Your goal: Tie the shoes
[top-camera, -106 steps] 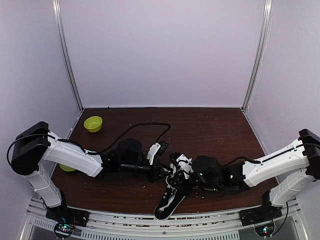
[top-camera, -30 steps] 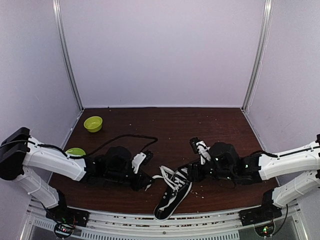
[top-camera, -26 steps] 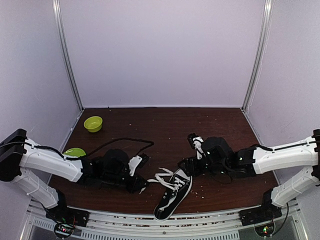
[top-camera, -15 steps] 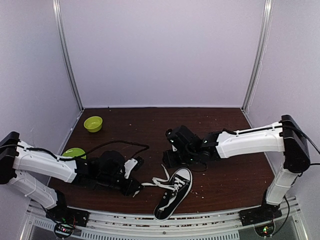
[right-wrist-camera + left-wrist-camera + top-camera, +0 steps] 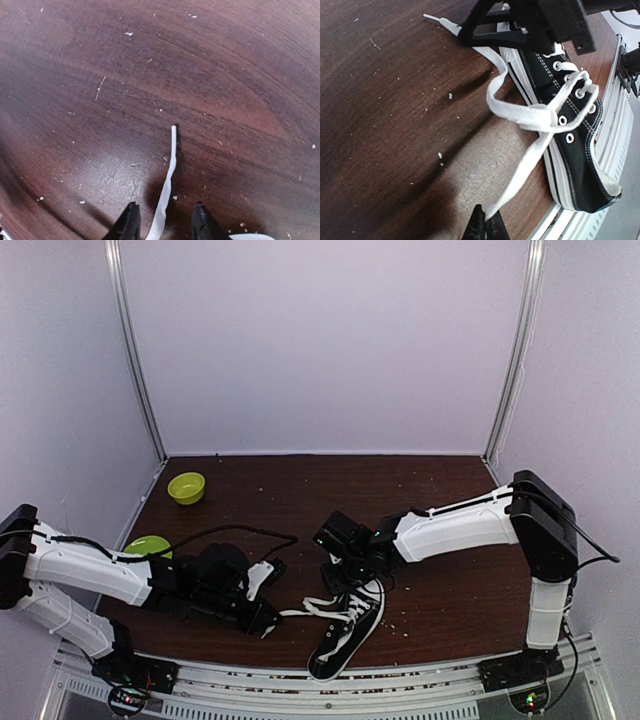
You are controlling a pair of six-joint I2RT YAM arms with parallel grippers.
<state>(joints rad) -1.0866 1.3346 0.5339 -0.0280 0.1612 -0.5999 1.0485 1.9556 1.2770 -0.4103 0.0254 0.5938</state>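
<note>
The black sneaker (image 5: pixel 345 632) with white sole lies near the table's front edge, toe away from me. In the left wrist view the sneaker (image 5: pixel 572 145) shows its laces crossed in one loose knot (image 5: pixel 547 114). My left gripper (image 5: pixel 266 617) is shut on the end of one white lace (image 5: pixel 520 172), pinched at the tips of the left gripper (image 5: pixel 488 215) and drawn out to the left. My right gripper (image 5: pixel 336 570) hovers just beyond the shoe's toe. In its wrist view the right gripper (image 5: pixel 165 207) is open, straddling the other lace end (image 5: pixel 171 155) flat on the table.
Two green bowls stand at the left, one (image 5: pixel 186 487) near the back corner and one (image 5: pixel 150 544) behind my left arm. A black cable (image 5: pixel 240 533) loops over the table from the left arm. Crumbs dot the brown tabletop (image 5: pixel 420 490). The metal front rail (image 5: pixel 615 90) runs beside the shoe.
My right arm has swung from the shoe's right side to just beyond its toe, over the loose lace end, jaws narrowing. The left gripper pulled its lace slightly further left.
</note>
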